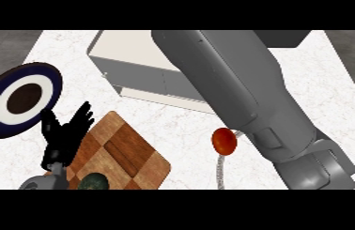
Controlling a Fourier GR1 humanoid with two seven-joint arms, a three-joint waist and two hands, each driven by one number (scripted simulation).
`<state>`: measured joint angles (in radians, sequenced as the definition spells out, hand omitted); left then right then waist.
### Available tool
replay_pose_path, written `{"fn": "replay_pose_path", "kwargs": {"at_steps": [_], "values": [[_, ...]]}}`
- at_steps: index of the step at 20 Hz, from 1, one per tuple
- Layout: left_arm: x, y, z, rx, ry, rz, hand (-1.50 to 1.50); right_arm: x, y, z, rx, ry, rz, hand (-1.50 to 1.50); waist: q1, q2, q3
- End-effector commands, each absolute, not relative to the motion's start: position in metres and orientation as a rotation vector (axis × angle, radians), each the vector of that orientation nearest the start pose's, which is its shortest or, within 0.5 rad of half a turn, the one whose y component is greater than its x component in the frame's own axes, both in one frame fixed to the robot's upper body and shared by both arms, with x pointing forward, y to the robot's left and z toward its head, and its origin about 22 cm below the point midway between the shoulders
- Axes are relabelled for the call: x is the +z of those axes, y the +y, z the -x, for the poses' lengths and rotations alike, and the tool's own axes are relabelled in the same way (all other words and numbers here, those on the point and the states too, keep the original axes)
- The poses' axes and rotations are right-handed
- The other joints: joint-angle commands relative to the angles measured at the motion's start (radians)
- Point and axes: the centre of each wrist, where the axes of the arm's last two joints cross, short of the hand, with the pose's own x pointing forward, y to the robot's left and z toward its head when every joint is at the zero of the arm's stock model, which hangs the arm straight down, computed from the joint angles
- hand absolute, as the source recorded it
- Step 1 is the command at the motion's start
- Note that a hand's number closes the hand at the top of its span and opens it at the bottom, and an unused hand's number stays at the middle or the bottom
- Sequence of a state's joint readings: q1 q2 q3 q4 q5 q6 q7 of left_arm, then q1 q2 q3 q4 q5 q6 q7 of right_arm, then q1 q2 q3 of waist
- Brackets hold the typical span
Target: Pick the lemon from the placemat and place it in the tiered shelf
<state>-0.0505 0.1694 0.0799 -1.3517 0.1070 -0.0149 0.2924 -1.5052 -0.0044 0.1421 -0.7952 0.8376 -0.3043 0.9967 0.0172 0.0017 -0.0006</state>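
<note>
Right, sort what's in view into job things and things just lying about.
Job: tiered shelf, braided-edged placemat; no lemon shows.
Lying about: plate, checkered wooden cutting board, red-orange round thing, dark green round thing, left hand resting open at lower left.

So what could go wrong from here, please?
The right forearm hides much of the tiered shelf, and neither its hand nor the lemon shows, so placement cannot be checked. Pulling back, that forearm might knock the red round object beside it.
</note>
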Motion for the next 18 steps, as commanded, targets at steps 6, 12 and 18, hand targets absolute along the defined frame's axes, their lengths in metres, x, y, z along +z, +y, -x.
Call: {"fn": "replay_pose_path", "kwargs": {"at_steps": [6,12,18], "values": [[-0.020,0.304,-0.251,0.032,-1.123,-0.093,0.00,0.334,0.002,-0.387,0.008,-1.651,0.729,-1.50,-0.004,-0.003,0.001],[-0.027,0.300,-0.254,0.037,-1.103,-0.102,0.00,0.358,-0.010,-0.382,-0.201,-1.717,0.649,-1.50,-0.011,-0.004,0.000],[-0.024,0.299,-0.252,0.072,-1.099,-0.100,0.00,0.345,-0.047,-0.388,-0.354,-1.684,0.850,-1.50,-0.038,-0.014,0.001]]}}
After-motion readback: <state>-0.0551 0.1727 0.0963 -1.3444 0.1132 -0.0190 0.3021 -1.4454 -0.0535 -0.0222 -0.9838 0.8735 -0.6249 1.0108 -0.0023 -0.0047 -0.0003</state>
